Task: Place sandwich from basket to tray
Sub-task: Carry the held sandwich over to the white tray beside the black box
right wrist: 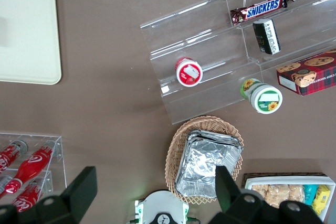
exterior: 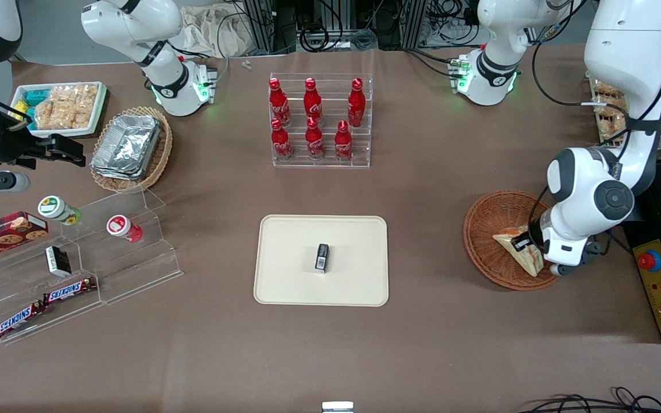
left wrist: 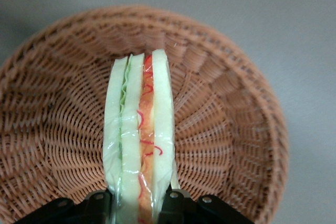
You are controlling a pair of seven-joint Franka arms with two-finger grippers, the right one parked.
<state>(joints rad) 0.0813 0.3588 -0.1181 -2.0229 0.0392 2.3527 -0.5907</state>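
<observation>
The sandwich [exterior: 518, 252] is a wrapped triangular wedge in the round reddish-brown wicker basket [exterior: 488, 232] toward the working arm's end of the table. In the left wrist view the sandwich [left wrist: 140, 129] stands on edge with red, orange and green layers showing, over the basket's weave [left wrist: 231, 129]. My left gripper [exterior: 528, 248] is down in the basket, and its fingers [left wrist: 181, 208] press on both faces of the wedge [left wrist: 137, 211]. The cream-beige tray [exterior: 284, 275] lies at the table's middle, well apart from the basket.
A small dark packet [exterior: 322, 257] lies on the tray. A clear rack of red bottles [exterior: 316, 117] stands farther from the front camera. A clear stepped shelf [exterior: 78, 258] with snacks and a tan basket of foil containers [exterior: 129, 149] lie toward the parked arm's end.
</observation>
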